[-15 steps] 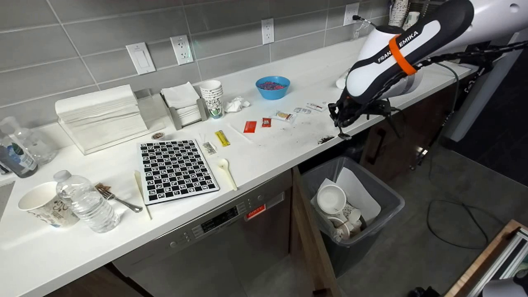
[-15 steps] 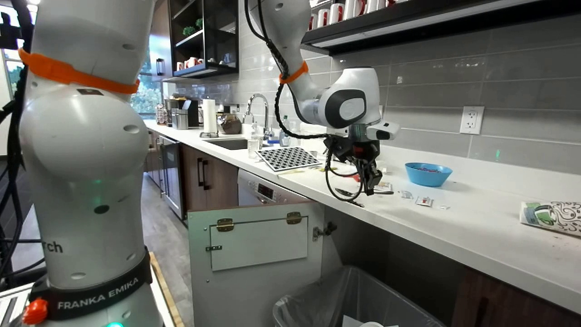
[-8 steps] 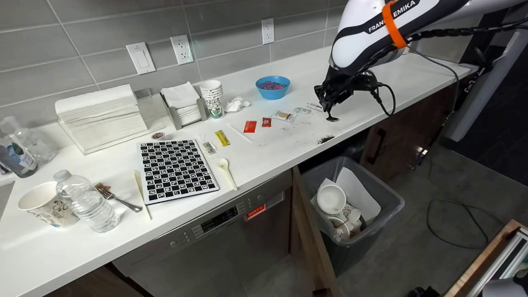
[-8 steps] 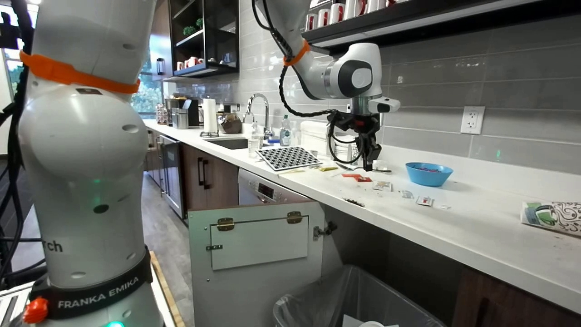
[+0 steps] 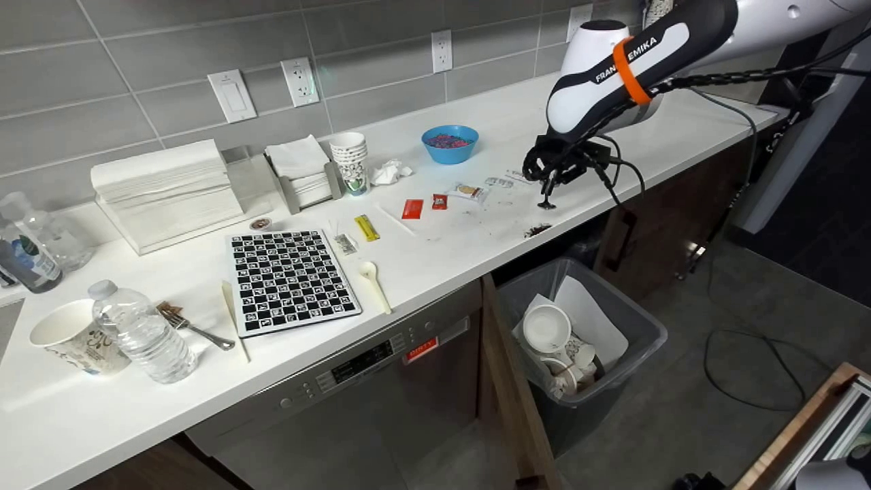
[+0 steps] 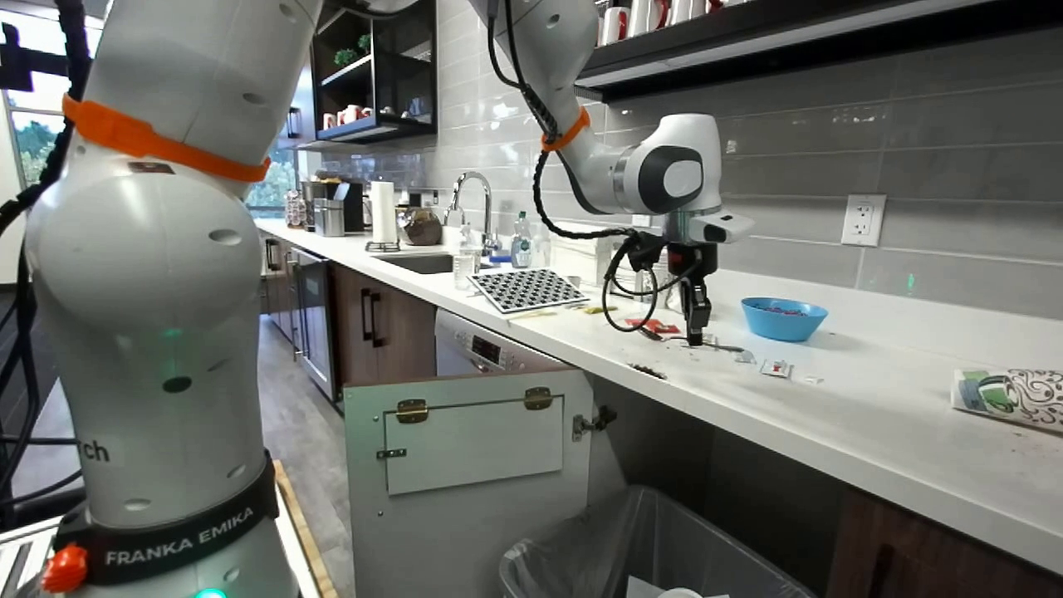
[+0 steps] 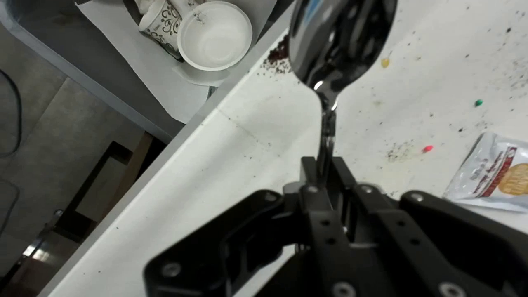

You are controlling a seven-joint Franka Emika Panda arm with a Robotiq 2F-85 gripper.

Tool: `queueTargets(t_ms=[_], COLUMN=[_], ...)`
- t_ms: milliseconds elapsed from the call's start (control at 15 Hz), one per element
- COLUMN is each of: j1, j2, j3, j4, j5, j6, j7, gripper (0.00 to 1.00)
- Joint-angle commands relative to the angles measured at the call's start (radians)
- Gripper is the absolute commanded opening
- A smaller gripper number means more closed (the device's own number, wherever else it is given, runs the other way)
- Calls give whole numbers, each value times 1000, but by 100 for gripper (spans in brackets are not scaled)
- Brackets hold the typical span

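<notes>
The metal spoon (image 7: 332, 68) sits in the gripper (image 7: 324, 163), whose narrow jaws pinch its handle; both are in front of the blue bowl (image 5: 450, 156) and to its right in an exterior view. The white counter (image 5: 422, 265) spreads beneath the bowl and well past it on both sides; whether the spoon touches it I cannot tell. The grey bin (image 5: 585, 422) stands in front of the bowl and lower, beyond the counter's front edge. In that same view the checkered board (image 5: 289, 282) lies well to the bowl's left and forward of it. A stack of paper cups (image 5: 352, 163) stands left of the bowl, with a crumpled napkin (image 5: 390, 173) between the two. Just in front of the bowl lies the cracker packet (image 5: 468, 192); the red packet (image 5: 412, 209) is forward and left of the bowl. Dark crumbs (image 5: 537, 230) lie farther forward, at the counter's edge. A pink speck (image 7: 428, 149) lies ahead of the bowl too.
</notes>
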Motion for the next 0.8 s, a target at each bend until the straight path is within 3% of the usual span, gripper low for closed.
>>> queueTargets(t_ms=[0, 733], j1=[-22, -48], j2=[32, 146], j3=[-10, -65], j4=[-8, 36], j5=[15, 20], j6=[87, 120], j7=[79, 221], gripper=[3, 3])
